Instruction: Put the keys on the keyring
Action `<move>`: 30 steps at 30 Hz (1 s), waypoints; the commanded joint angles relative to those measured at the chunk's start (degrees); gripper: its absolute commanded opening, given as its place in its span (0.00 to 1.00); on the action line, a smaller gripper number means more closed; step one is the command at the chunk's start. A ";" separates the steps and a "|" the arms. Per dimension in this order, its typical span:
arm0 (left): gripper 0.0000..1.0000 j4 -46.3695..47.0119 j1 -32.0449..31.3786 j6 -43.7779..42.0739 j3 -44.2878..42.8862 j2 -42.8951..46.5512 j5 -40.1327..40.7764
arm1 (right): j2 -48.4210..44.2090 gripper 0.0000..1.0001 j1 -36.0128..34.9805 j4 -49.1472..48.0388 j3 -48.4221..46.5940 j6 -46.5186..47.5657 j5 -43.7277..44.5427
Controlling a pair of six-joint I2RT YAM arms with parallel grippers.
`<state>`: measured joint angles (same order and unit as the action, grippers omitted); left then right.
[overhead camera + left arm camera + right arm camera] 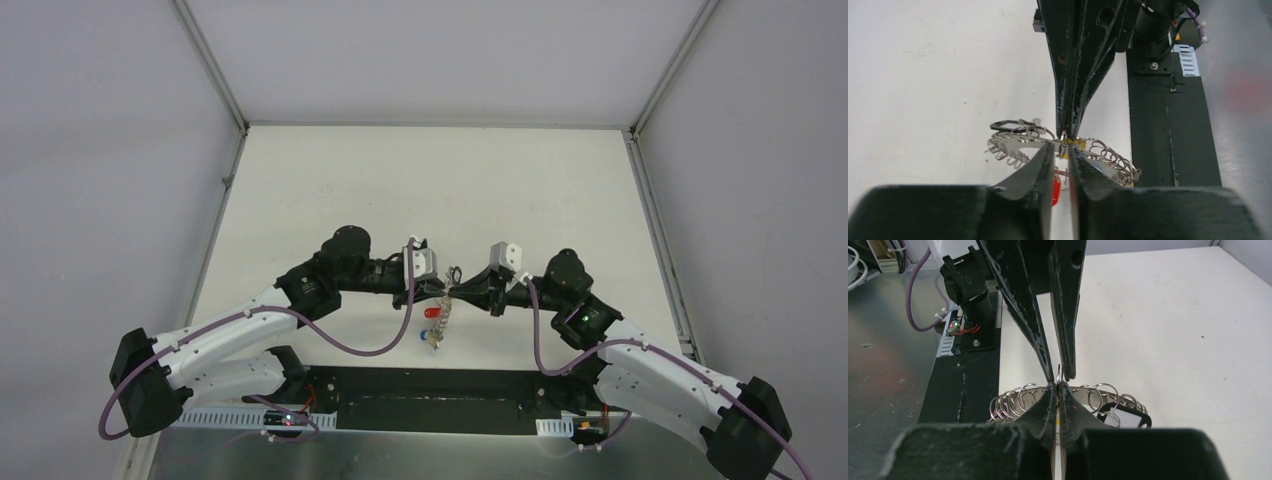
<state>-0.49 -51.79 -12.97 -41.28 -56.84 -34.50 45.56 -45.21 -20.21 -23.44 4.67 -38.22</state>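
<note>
The left gripper (446, 291) was slightly open, and opening, around the wire of the keyring (443, 310). The right gripper (466, 292), shut tight, nipped the same spot from 3 o'clock, tip against tip. From there the keyring sagged toward 6 o'clock over the table (400, 190), with a red key (432, 313) and a blue key (436, 338) at its lower end; I couldn't tell whether they were threaded on. The risk looked plain to me: with two arms on one floppy coil, any uneven pull could bend the wire or tug it out of one grip.
</note>
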 commanded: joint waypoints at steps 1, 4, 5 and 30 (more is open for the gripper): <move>0.24 2.00 -0.37 -1.16 -0.59 2.40 1.69 | -1.13 0.00 0.04 4.89 -2.91 2.69 -1.32; 0.36 -0.71 -0.39 -2.91 -0.83 2.92 1.35 | -0.41 0.00 0.01 14.87 -6.49 5.41 -1.38; 0.39 -1.49 -0.41 -3.53 -0.92 3.03 1.22 | -0.01 0.00 0.03 18.20 -7.92 6.30 -1.11; 0.32 8.63 -2.75 -1.13 -0.96 -8.01 -4.41 | 10.07 0.00 0.03 53.48 -26.69 13.16 -0.96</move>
<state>2.94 -53.58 -15.18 -41.63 -63.48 -35.59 56.34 -45.21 34.92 -47.46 18.02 -36.88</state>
